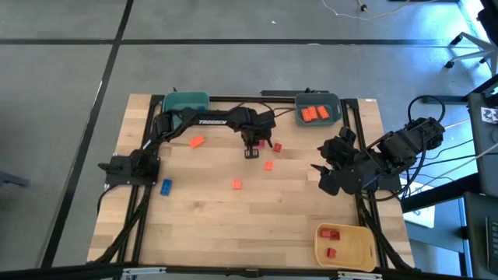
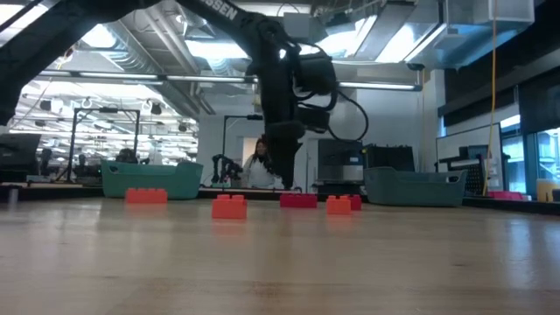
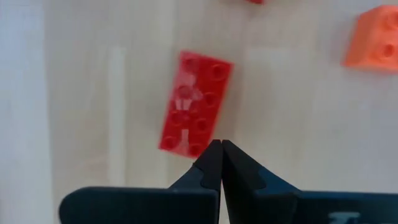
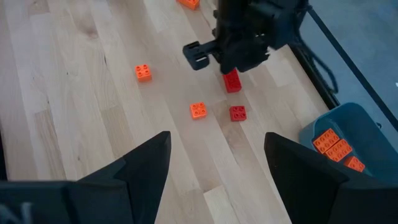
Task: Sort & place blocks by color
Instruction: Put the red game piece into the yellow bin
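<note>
My left gripper point(image 1: 251, 151) is shut and points down over the middle of the table's far half. In its wrist view the shut tips point(image 3: 221, 146) stand at one short end of a red rectangular block point(image 3: 196, 102) that lies flat on the wood, studs up. The right wrist view shows that block point(image 4: 232, 81) just below the left gripper. A red square block point(image 1: 276, 146), orange blocks point(image 1: 268, 165) point(image 1: 236, 184) point(image 1: 196, 141) and a blue block point(image 1: 166, 187) lie scattered. My right gripper point(image 4: 217, 163) is open and waits at the table's right edge, touching nothing. My left gripper comes from above with its shut fingertips point(image 3: 211, 155) at the red rectangular block's short end point(image 3: 186, 144). The block lies flat on the table. I cannot tell whether the tips touch it.
A teal bin point(image 1: 187, 101) and a grey-blue bin point(image 1: 333, 99) holding orange blocks stand at the far edge. A yellow bin point(image 1: 359, 253) with red blocks sits at the near right corner. The near middle of the table is bare wood. A person shows in the room behind.
</note>
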`<act>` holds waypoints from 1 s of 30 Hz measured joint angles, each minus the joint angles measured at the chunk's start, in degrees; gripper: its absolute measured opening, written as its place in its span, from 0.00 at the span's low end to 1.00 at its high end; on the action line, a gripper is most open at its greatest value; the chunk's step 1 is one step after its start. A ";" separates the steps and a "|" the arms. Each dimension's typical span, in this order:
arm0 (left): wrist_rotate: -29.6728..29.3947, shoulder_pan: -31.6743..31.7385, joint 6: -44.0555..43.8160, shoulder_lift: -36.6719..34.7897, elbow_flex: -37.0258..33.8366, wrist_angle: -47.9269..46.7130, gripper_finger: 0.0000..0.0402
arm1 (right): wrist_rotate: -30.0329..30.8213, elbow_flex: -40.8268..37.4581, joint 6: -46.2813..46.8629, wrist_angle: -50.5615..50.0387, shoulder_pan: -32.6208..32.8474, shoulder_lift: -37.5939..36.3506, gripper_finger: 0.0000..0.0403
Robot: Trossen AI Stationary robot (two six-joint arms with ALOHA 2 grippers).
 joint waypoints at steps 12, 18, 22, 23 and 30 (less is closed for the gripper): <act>-6.42 -2.61 -0.72 -0.25 0.13 -1.91 0.04 | 0.00 0.00 -0.20 -0.02 0.02 0.00 0.65; -6.45 -2.22 -0.81 -0.31 0.15 -2.88 0.17 | 0.00 0.00 -0.20 -0.02 0.00 0.00 0.65; -6.36 -1.75 -2.64 -0.31 0.17 -2.88 0.25 | 0.00 0.00 -0.17 -0.02 0.01 0.00 0.65; -6.36 -1.64 -3.20 -0.31 0.17 -2.86 0.27 | 0.00 0.00 -0.15 -0.02 0.02 0.00 0.65; -9.22 -1.88 -0.99 -0.33 0.24 -1.83 0.31 | 0.00 0.00 0.15 0.04 0.01 0.00 0.65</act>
